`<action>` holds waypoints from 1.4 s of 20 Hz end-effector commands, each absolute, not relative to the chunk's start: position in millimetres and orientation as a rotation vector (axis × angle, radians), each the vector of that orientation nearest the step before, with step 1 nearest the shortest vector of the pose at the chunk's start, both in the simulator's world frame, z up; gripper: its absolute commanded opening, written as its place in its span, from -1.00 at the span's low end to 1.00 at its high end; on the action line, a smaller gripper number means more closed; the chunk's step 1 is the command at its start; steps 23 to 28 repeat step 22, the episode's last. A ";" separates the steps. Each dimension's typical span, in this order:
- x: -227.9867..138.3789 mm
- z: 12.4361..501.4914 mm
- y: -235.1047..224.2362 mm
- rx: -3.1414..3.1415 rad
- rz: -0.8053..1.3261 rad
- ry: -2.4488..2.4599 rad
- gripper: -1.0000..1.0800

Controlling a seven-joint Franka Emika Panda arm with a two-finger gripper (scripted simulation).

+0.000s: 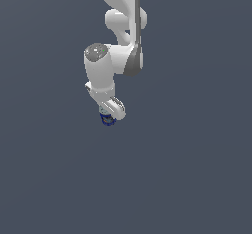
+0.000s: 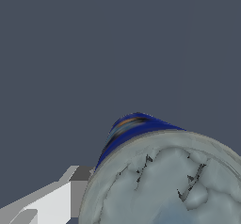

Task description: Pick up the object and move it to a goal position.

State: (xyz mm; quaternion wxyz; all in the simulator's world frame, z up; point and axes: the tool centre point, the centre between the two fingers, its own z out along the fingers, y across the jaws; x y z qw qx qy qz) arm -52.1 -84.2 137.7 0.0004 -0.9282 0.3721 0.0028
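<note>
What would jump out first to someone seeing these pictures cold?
Probably the white robot arm hanging down from the top of the exterior view against a plain grey-blue backdrop, with a small blue can peeking out just under its tool. In the wrist view that can fills the lower right of the frame: a rumpled silver-grey top with a dark blue side, and one pale finger right beside it.
</note>
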 end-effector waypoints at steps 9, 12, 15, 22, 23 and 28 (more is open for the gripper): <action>-115.4 194.1 -156.1 -2.912 0.002 1.168 -1.00; -127.9 205.7 -171.3 -2.913 0.002 1.169 -1.00; -137.1 214.4 -182.7 -2.913 0.001 1.169 -1.00; -143.9 222.9 -193.9 -2.915 0.000 1.169 -1.00; -143.9 222.9 -193.9 -2.915 0.000 1.169 -1.00; -143.9 222.9 -193.9 -2.915 0.000 1.169 -1.00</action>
